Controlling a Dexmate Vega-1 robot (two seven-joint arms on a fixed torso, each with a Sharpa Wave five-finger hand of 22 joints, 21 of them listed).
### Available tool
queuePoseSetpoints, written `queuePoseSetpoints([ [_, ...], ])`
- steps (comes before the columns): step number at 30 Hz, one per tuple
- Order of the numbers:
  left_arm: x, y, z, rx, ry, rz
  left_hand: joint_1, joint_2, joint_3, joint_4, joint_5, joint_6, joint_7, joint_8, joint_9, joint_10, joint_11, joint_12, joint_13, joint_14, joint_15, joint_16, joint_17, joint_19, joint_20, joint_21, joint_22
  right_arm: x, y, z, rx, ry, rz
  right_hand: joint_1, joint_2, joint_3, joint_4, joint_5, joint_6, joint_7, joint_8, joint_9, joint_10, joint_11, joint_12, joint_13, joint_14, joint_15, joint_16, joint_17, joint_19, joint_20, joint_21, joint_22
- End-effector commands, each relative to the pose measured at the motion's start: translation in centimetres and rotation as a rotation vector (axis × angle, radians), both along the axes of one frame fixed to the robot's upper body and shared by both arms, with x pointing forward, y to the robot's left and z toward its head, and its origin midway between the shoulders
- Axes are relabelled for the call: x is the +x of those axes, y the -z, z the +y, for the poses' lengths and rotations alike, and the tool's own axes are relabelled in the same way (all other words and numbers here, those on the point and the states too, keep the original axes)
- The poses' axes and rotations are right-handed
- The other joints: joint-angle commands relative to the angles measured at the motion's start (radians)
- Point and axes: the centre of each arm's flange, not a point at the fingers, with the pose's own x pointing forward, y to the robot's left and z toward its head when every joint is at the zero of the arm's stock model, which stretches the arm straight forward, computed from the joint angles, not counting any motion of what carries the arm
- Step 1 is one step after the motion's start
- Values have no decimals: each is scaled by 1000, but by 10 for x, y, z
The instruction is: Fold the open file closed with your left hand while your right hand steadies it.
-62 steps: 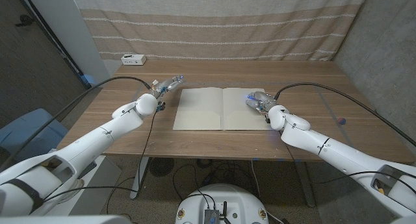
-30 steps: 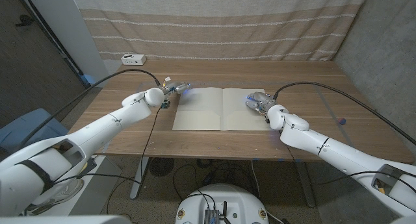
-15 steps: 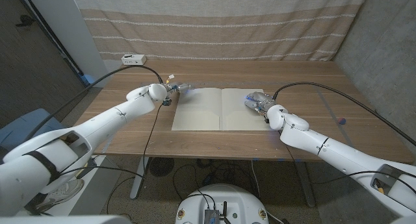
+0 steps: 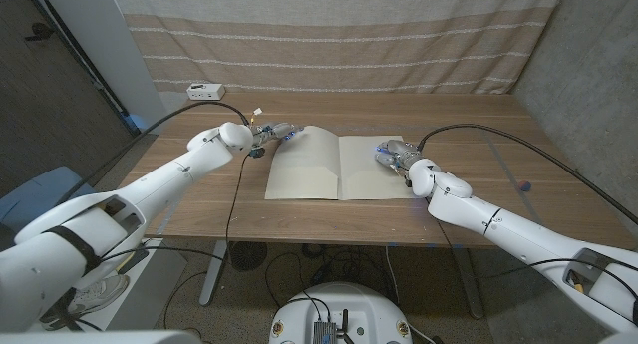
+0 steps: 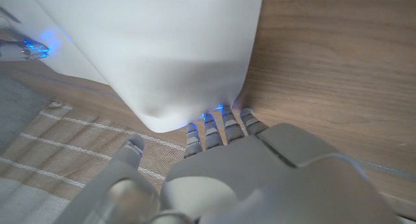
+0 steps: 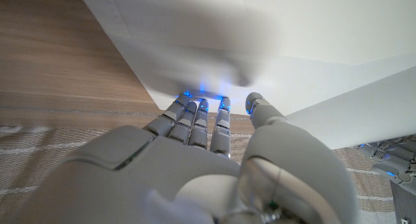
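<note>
From the head camera you cannot see how your left hand [image 4: 276, 133] meets the paper: its fingertips disappear at the raised corner of the file [image 4: 334, 166], left of centre in the frame. Your left wrist camera shows more, with the fingertips [image 5: 224, 117] pushed under the lifted flap [image 5: 162, 49], but the thumb stays clear of the sheet, so the flap is not gripped but only propped up. The flap's far edges run out of that picture.

The file lies open at the middle of the wooden table [image 4: 199, 199], its left leaf tilted up off the surface at the outer top corner and its right leaf flat. Your right hand [image 4: 394, 153] sits on the right leaf, at its outer edge, fingers together and pressing down; in the right wrist camera its fingertips [image 6: 195, 113] touch the sheet without closing around anything.

The file is plain, pale cream card, smooth and matte, rectangular with a straight centre crease. The tabletop is brown wood grain. Behind it hangs a beige striped curtain [image 4: 329, 35].
</note>
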Motion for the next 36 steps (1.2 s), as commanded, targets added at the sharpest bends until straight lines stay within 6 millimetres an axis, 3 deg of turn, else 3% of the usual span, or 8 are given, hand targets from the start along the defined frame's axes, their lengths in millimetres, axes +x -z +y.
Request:
queuePoseSetpoints([
  [1, -12, -6, -9, -133, 158, -5, -5, 3, -5, -1, 7, -14, -5, -5, 1, 1, 8, -3, 4, 11, 4, 1, 1, 143, -24, 22, 159, 10, 2, 2, -11, 12, 58, 9, -3, -3, 4, 0, 12, 2, 5, 3, 17, 2, 6, 2, 17, -14, 11, 1, 31, 15, 5, 3],
  [10, -13, -4, -10, -239, 247, 3, -4, 8, -5, 0, 8, -53, -15, -13, 1, -8, 6, -9, 4, 8, 1, -6, 1, 148, -21, 21, 158, 12, 2, 4, -6, 16, 59, 10, -2, -4, 6, 1, 15, 5, 4, 3, 19, 3, 5, 2, 17, -13, 11, 2, 33, 15, 3, 3],
  [13, -12, -1, -10, -277, 269, 4, 4, 6, -5, -7, 9, -101, -19, -20, 1, -17, 6, -13, 4, 9, 0, -10, 0, 151, -20, 19, 157, 12, 2, 4, -1, 18, 62, 10, -2, -4, 6, 1, 14, 4, 4, 4, 18, 5, 5, 1, 17, -13, 11, 2, 34, 15, 2, 4],
  [23, -15, 14, -13, -465, 333, -51, 58, -24, -8, -68, 8, -298, -97, -17, 2, -119, -31, -35, 5, -15, -2, -24, -1, 179, -2, 11, 154, 11, 1, 5, 9, 17, 64, 11, -2, -5, 7, 1, 15, 6, 3, 4, 19, 4, 4, 1, 17, -12, 11, 2, 36, 14, -1, 4],
  [31, -18, 29, -18, -624, 373, -94, 95, -39, -7, -107, 9, -384, -120, -15, 3, -174, -49, -37, 5, -30, -9, -24, -1, 200, 6, 10, 154, 11, 1, 5, 11, 21, 67, 11, -3, -6, 8, 1, 15, 6, 2, 4, 19, 8, 3, 1, 16, -10, 11, 3, 37, 14, -3, 4],
  [36, -17, 42, -24, -735, 398, -93, 135, -35, 2, -137, 11, -427, -123, -10, 4, -216, -65, -37, 6, -40, -17, -24, -1, 248, 14, 20, 154, 10, -1, 5, 11, 19, 62, 12, -2, -6, 9, 0, 16, 6, 1, 4, 19, 5, 2, 1, 17, -11, 11, 3, 38, 13, -4, 4],
])
